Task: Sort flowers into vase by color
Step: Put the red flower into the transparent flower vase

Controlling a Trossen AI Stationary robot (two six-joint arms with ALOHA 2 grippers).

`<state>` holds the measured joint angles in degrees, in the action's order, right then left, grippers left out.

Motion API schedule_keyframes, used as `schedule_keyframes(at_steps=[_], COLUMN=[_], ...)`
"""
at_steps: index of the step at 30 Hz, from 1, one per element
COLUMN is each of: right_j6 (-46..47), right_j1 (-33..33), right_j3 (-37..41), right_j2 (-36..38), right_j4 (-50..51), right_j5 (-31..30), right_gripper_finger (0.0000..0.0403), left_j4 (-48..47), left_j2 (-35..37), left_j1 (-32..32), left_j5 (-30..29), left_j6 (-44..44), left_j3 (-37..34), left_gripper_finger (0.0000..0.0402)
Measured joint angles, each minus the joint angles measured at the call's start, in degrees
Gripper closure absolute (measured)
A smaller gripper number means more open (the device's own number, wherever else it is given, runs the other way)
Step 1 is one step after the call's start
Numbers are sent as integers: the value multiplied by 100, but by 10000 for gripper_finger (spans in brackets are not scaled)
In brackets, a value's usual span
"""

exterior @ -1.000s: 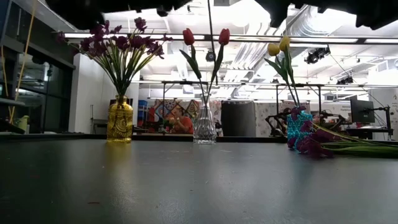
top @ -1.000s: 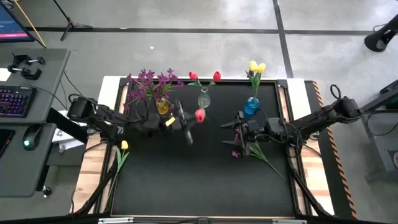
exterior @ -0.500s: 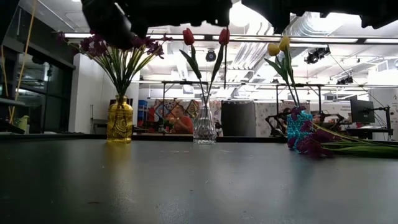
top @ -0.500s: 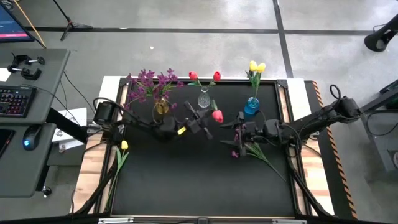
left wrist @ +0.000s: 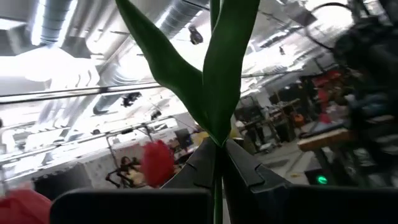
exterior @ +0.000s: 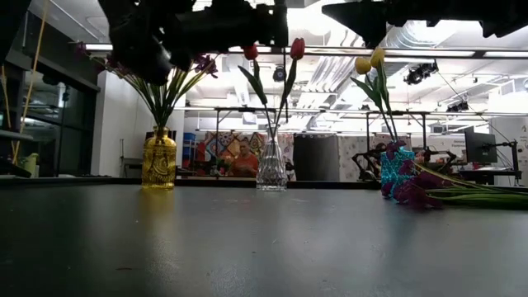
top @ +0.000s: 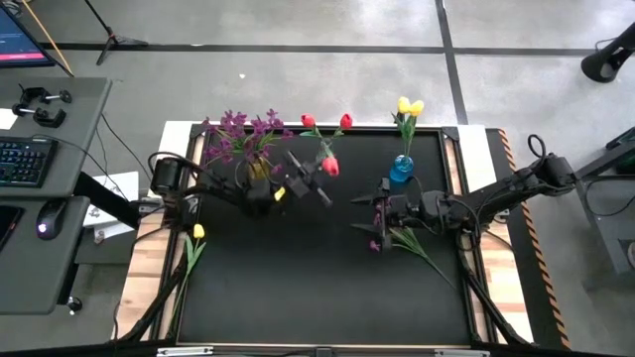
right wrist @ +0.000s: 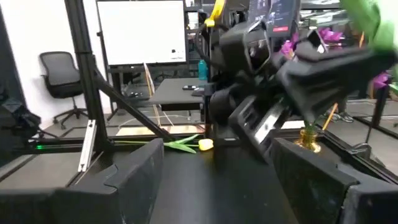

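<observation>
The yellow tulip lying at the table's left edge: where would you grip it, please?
Probably mid-stem, from straight above. The yellow tulip lies flat, head toward the vases, stem running toward the front edge; fingers should straddle the thin stem crosswise, clear of the soft head.

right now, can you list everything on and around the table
yellow vase: one, back left, holds purple flowers
clear vase: one, back middle, two red tulips
blue vase: one, back right, two yellow tulips
red tulip: one, held above the clear vase
yellow tulip: one, lying at the left edge
purple flower: lying under the right arm
keyboard, mouse: side desk
left gripper: shut on red tulip's stem
right gripper: open, high over the purple flower
</observation>
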<state>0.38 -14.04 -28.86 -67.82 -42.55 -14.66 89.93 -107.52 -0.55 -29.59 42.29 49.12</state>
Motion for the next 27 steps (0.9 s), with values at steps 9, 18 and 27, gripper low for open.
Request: schedule_keyframes(at_steps=[9, 18, 27], right_j6=[66, 66, 94], right_j1=[0, 0, 0], right_j3=[0, 0, 0], right_j2=[1, 1, 1], right_j4=[248, 291, 291], right_j5=[-185, -188, -190], right_gripper_finger=[116, 116, 116], left_j4=[2, -7, -604], left_j2=[54, 56, 56], left_j1=[550, 585, 697], left_j5=[-75, -437, -799], left_j6=[207, 386, 142], left_j3=[85, 85, 85], left_gripper_finger=[401, 401, 401])
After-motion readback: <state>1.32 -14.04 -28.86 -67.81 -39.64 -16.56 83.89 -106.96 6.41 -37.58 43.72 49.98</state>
